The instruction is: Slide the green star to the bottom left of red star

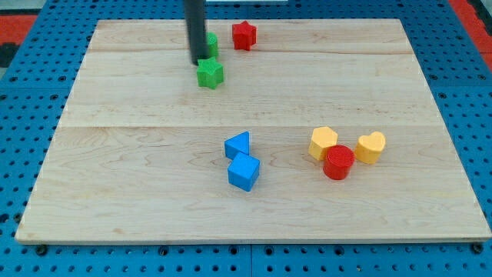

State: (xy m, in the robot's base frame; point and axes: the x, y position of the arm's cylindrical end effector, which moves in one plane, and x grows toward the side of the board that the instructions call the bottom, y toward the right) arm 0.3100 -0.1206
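Tip (197, 61) touching green star (209, 74)

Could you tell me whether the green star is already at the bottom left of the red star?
Yes: the green star lies lower-left of the red star, apart from it; my tip is beside its upper left.

Bright, even light — soft short shadows, slightly blurred throughout
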